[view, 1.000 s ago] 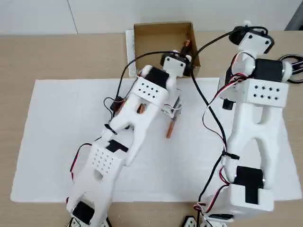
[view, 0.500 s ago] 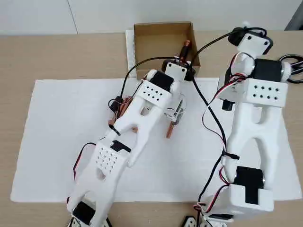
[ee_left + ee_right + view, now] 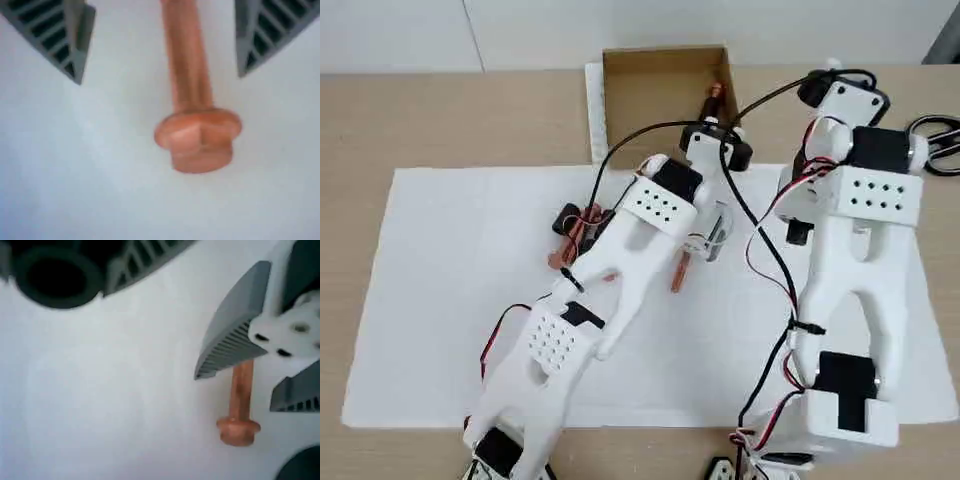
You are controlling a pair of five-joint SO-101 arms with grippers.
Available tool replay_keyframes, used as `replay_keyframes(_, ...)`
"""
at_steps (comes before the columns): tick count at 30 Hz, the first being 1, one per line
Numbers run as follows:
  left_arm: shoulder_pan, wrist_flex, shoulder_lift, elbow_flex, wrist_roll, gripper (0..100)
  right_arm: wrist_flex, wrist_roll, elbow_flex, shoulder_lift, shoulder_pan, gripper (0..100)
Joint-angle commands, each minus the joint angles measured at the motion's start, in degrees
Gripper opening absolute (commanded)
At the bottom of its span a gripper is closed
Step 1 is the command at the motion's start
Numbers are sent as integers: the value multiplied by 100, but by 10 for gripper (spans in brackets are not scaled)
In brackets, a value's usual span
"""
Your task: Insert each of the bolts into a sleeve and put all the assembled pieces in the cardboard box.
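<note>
White paper (image 3: 450, 300) is covering the wooden table (image 3: 420, 120), and the cardboard box (image 3: 660, 100) is sitting at its far edge. From above, the left gripper (image 3: 705, 238) is hanging over the middle of the sheet. The bolt (image 3: 678, 272) is lying flat just beneath it, long axis running back toward the arms' bases, while the right gripper (image 3: 798, 215) is sitting well aside. From the left wrist, the ribbed fingers (image 3: 70, 40) are standing apart on either side of the shank, touching nothing, head at the bottom of the view. From the right wrist, the right gripper seems to be clamping a black sleeve (image 3: 52, 275). The left arm is plainly nearer the bolt.
</note>
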Motion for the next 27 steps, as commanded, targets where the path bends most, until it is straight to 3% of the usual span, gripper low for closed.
replay_keyframes(1,9,-88,193,-242,105,186,31,44,-9,-338,13,3)
replay_keyframes(7,-53,-105,545,-259,167,126,31,53,-9,-338,13,3)
replay_keyframes(14,-53,-79,554,-470,167,121,31,53,-9,-330,13,3)
replay_keyframes(21,-26,88,589,-1077,141,21,31,53,-9,-321,13,3)
replay_keyframes(27,-26,88,589,-989,141,15,31,53,-9,-321,13,3)
